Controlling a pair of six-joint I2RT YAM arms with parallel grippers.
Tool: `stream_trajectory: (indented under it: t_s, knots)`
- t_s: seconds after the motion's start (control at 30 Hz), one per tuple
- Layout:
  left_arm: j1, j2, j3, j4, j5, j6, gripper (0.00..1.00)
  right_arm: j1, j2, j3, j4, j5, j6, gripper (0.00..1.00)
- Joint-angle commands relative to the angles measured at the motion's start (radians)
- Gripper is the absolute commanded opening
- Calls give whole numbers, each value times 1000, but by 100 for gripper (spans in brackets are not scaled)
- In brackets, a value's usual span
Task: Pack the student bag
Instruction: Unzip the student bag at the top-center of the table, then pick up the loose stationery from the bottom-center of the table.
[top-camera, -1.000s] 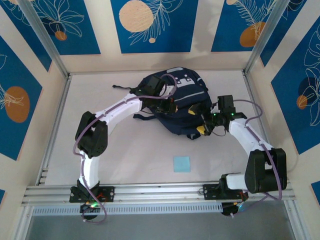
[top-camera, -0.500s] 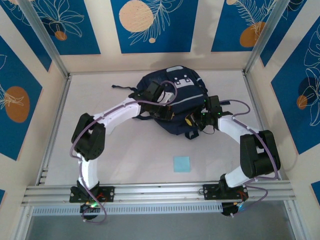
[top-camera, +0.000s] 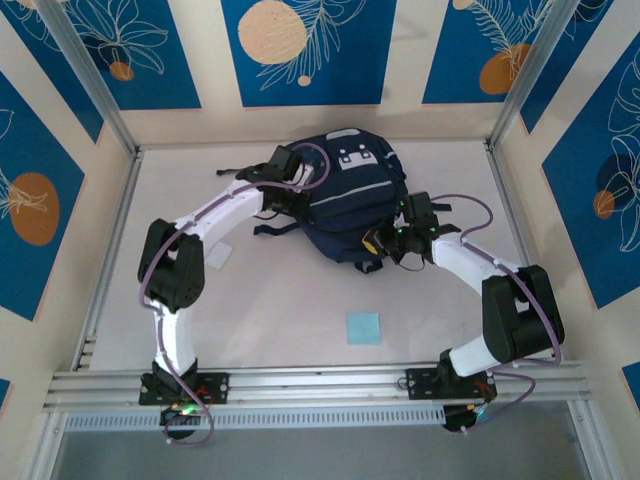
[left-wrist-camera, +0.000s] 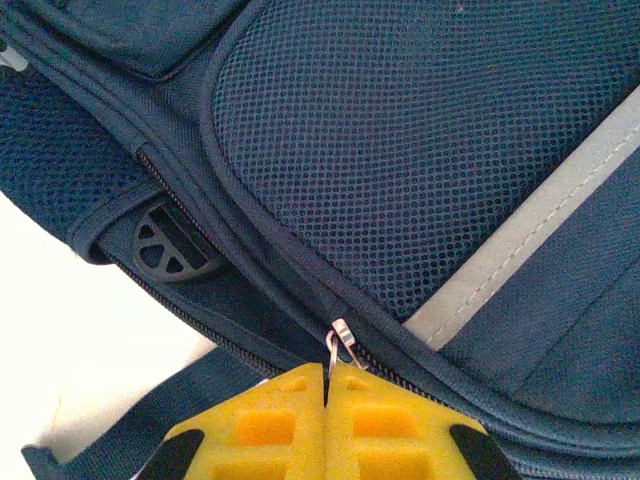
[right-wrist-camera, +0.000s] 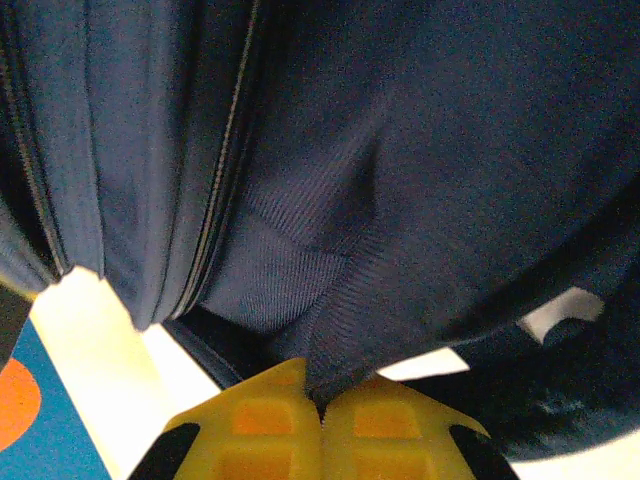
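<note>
- left gripper (left-wrist-camera: 325, 392) pinching the zipper pull (left-wrist-camera: 341, 343), zipper track (left-wrist-camera: 180, 205) heading toward upper left
- right gripper (right-wrist-camera: 320, 393) pinching student bag (top-camera: 355, 205) fabric, opposite side

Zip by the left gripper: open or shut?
Looks shut: no gap in the zipper either side of the pull the left gripper pinches.

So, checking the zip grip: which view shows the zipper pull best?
Left wrist: the zipper pull is close up, pinched by the left tool. Top external is too small to tell; right wrist shows student bag fabric.
</note>
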Motion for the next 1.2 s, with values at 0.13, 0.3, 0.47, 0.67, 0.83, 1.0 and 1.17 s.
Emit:
stream_trajectory:
  t_s: [0.13,0.3,0.47,0.67,0.83,1.0,1.17]
  knots:
    - [43,13,21,50,-57,-80,0,33,-54,81,-186,35,-137,0]
    - [43,-20,-20,19,-43,-68,33,84,-93,163,-387,78,-231,37]
    - [44,-101,-105,46,70,-84,49,207,-140,168,-575,188,-241,75]
    - [62,-182,-154,38,100,-113,100,377,-189,62,-656,241,-160,99]
    - [109,-256,-242,124,136,-234,100,519,-188,16,-728,352,-139,99]
    - [138,-316,-341,237,155,-343,100,601,-143,-24,-737,425,-115,99]
    - [144,-334,-377,283,181,-384,100,660,-60,-20,-664,449,-101,100]
